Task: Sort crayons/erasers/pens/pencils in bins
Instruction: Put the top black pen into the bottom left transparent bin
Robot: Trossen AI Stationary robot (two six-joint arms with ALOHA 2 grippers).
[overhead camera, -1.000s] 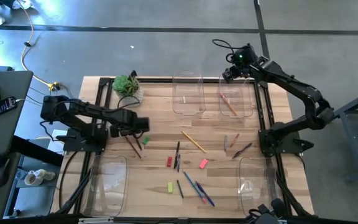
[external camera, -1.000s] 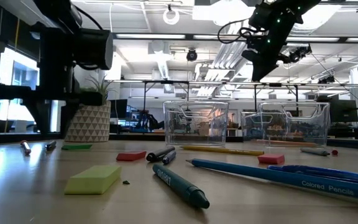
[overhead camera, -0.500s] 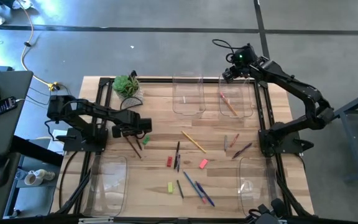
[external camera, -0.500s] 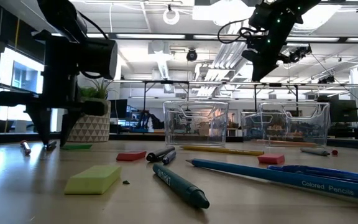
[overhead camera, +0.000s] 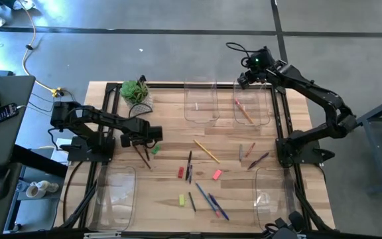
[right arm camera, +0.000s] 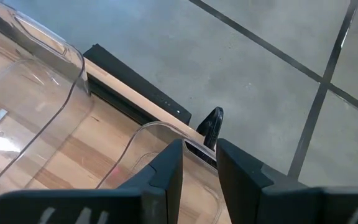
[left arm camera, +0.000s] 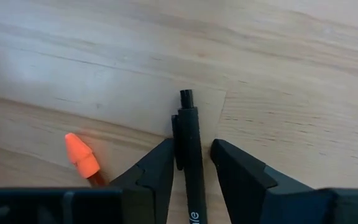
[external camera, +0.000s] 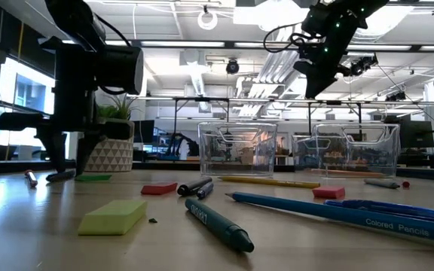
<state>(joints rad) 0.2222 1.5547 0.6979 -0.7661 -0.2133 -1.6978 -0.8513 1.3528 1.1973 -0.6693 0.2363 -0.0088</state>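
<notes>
Now, left jaws point(left arm camera: 191, 163): spread, straddling a black pen point(left arm camera: 190, 155) on the desk point(left arm camera: 278, 74), having dropped down since a second ago.
Meaning: grasp looking imminent.
Beside: orange-capped pencil point(left arm camera: 81, 157).
Right jaws point(right arm camera: 199, 163): slightly parted, empty, hovering above far bins point(overhead camera: 252, 106).

Wooden table point(overhead camera: 171, 126): four clear bins point(overhead camera: 200, 101) along front and back, potted plant point(overhead camera: 135, 91), scattered pencils point(overhead camera: 206, 151), pens point(overhead camera: 190, 166), erasers point(overhead camera: 217, 174).
</notes>
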